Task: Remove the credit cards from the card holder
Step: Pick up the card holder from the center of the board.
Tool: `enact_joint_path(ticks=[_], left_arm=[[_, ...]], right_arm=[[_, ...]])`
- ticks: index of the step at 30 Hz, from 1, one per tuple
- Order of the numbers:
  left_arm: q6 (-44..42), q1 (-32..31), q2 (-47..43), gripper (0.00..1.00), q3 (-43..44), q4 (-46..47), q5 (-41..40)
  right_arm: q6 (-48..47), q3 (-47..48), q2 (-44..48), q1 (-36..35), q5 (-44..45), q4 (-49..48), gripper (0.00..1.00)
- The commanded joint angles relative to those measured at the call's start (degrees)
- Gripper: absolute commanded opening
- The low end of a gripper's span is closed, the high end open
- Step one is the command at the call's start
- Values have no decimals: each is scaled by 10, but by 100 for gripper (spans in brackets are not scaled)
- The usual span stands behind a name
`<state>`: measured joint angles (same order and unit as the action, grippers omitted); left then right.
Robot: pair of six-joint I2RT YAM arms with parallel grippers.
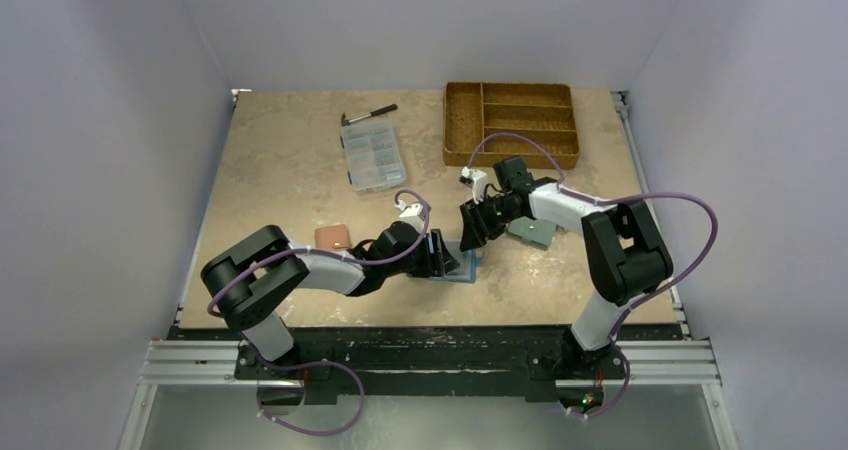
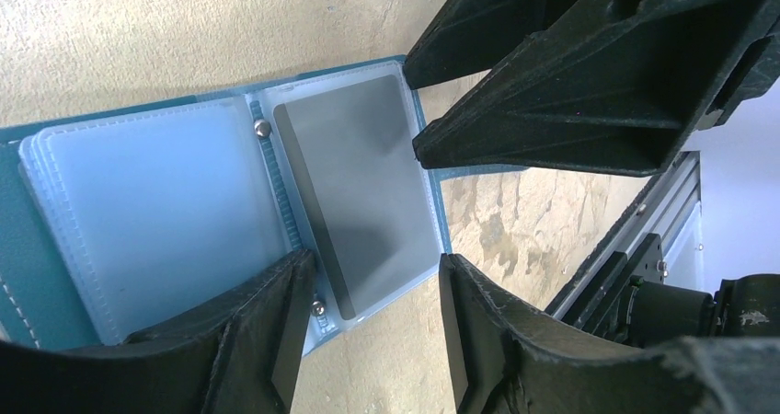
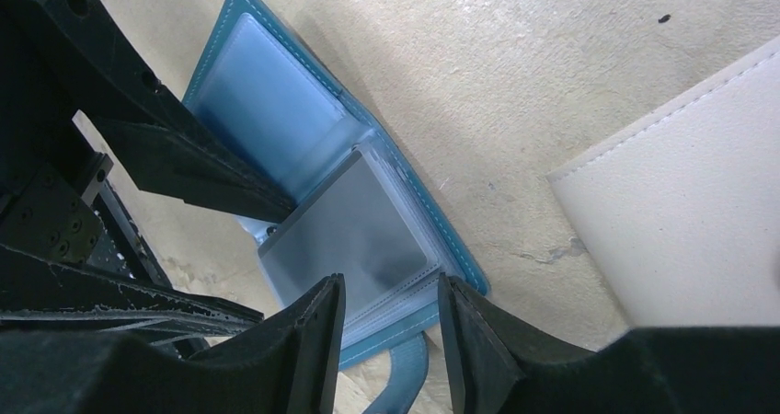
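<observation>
"Grey card (image 2: pixel 359 202) is sitting inside a clear sleeve of the card holder (image 2: pixel 156 193). The holder is lying open and flat on the table (image 1: pixel 290 170), between the two arms." (KL)

"Logging grippers. Left gripper (image 2: pixel 372 276) is standing roughly half open. Its fingers are straddling that sleeve, one at the spine and one past the outer edge, and are clamping nothing I can see. Right gripper (image 3: pixel 388 294) is poised at the long outer edge with its jaws parted. The edge of the sleeve stack is lying between them, unpinched." (RT)

"Step, as I am reading it: lining up to extract this card, which is not yet out. The facing sleeves are looking empty; the deeper ones I cannot tell." (KL)

"Next move is calling for the left fingers to pin the holder down. The right gripper is then closing on the card's edge alone, not the plastic, and drawing it out along the sleeve." (RT)

"Surroundings: pale wallet (image 3: pixel 681 202) is lying near the holder and reddish wallet (image 1: pixel 332 236) is lying beside the left arm. Compartment box (image 1: pixel 370 155) and wicker tray (image 1: pixel 510 120) are sitting side by side at the back." (KL)
</observation>
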<state>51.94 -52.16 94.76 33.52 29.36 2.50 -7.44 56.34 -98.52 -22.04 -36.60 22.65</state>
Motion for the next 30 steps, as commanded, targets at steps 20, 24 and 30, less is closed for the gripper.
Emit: enact_joint_path(ticks=[20,24,30], left_arm=[[6,-4,30,56,-17,-23,4],[8,-4,29,56,-17,-20,5],[7,-4,29,56,-18,-19,6]], right_arm=[[-17,41,-30,1,-20,12,44],[-21,43,-40,-5,-27,22,41],[-27,44,-36,-9,-46,33,37]])
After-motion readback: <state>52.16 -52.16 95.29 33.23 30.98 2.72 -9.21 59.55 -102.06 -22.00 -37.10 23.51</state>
